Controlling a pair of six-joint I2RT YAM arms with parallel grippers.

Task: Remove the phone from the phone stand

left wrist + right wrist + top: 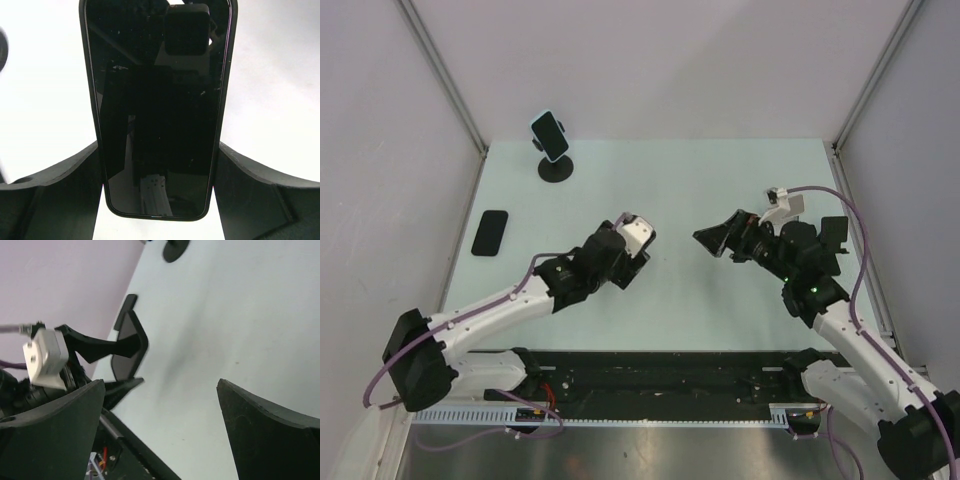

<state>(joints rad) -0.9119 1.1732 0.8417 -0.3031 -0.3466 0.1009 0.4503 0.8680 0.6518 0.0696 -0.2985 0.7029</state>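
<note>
Phone (157, 110) sits clamped in left claw (158, 150), right claw (161, 385) gaping empty; another phone (549, 135) occupies the stand (556, 168).

A phone (157, 110) fills the middle of the view, its dark screen facing the camera and its length running from the top down to a rounded lower end. The left gripper (158, 165) clamps it: one black finger (55, 195) presses its left long side and the other its right, both low on the body. Faint reflections show in the glass. Behind it lies the pale bench (280, 90), with an unidentifiable dark blur (2, 50) far left
</note>
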